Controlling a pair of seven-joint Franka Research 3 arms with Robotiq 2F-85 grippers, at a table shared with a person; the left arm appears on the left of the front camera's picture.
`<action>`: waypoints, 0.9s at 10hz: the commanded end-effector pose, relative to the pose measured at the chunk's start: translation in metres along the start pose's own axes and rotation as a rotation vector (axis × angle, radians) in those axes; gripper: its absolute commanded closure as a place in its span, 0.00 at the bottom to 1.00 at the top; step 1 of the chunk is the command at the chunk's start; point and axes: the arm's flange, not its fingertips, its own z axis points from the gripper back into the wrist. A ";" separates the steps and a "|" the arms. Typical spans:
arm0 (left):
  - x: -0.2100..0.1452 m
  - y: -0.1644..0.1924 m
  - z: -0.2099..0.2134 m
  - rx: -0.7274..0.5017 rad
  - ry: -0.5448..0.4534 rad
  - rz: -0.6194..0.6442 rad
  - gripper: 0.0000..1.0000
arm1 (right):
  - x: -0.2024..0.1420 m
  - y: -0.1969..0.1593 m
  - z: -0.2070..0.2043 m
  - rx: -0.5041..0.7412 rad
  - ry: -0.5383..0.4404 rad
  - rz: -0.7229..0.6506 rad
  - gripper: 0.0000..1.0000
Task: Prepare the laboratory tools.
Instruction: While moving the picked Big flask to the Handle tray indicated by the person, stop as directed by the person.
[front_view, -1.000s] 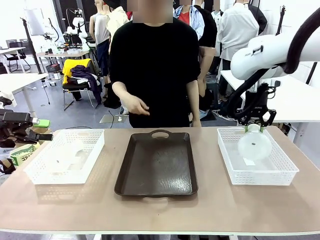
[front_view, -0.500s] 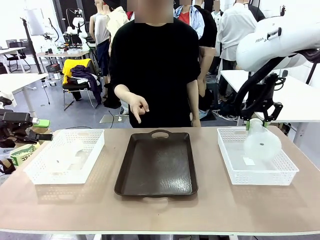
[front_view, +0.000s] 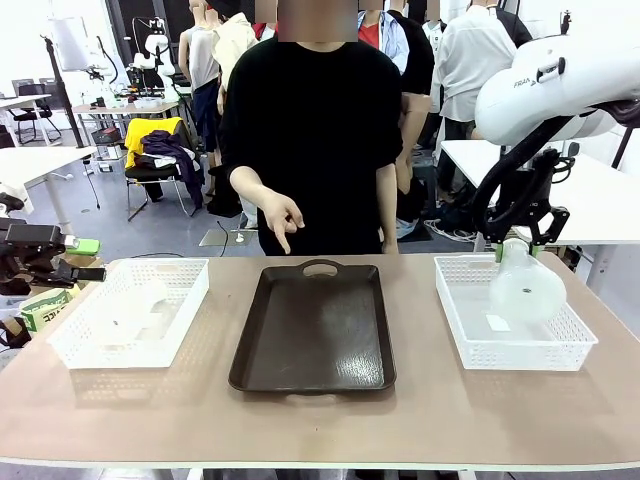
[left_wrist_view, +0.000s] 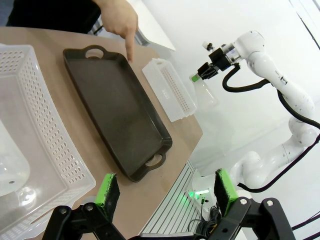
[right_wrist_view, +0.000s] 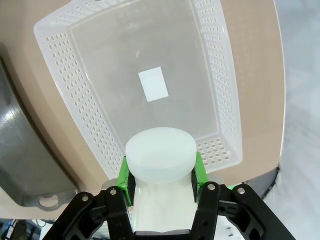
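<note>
One frosted-white conical flask (front_view: 527, 290) hangs above the right white mesh basket (front_view: 460, 335), tilted. My right gripper (front_view: 517, 248) is shut on its neck. In the right wrist view the flask's neck shows between the green pads (right_wrist_view: 126, 175) of the right gripper (right_wrist_view: 160, 177). The second flask (left_wrist_view: 9, 167) lies in the left basket (front_view: 75, 345), faint in the front view (front_view: 140, 305). My left gripper (left_wrist_view: 166, 192) is open with nothing between its fingers. It sits beside the table's left end (front_view: 92, 258).
A dark brown tray (front_view: 315, 330) lies mid-table between the baskets. The person stands at the far side, one hand (front_view: 283, 215) pointing down toward the tray's far edge. A white label (right_wrist_view: 153, 84) lies on the right basket's floor.
My right gripper has raised the flask out of the right basket and carried it slightly right. The person's hand has stretched out to point downward.
</note>
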 end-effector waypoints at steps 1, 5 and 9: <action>0.000 -0.001 0.002 -0.010 -0.009 -0.001 0.00 | 0.003 0.003 0.003 -0.003 0.005 -0.005 1.00; 0.000 -0.001 0.002 -0.010 -0.009 -0.001 0.00 | 0.004 0.021 0.011 0.014 -0.020 0.078 1.00; 0.000 -0.001 0.002 -0.010 -0.009 -0.001 0.00 | 0.023 0.135 0.038 0.044 -0.119 0.444 1.00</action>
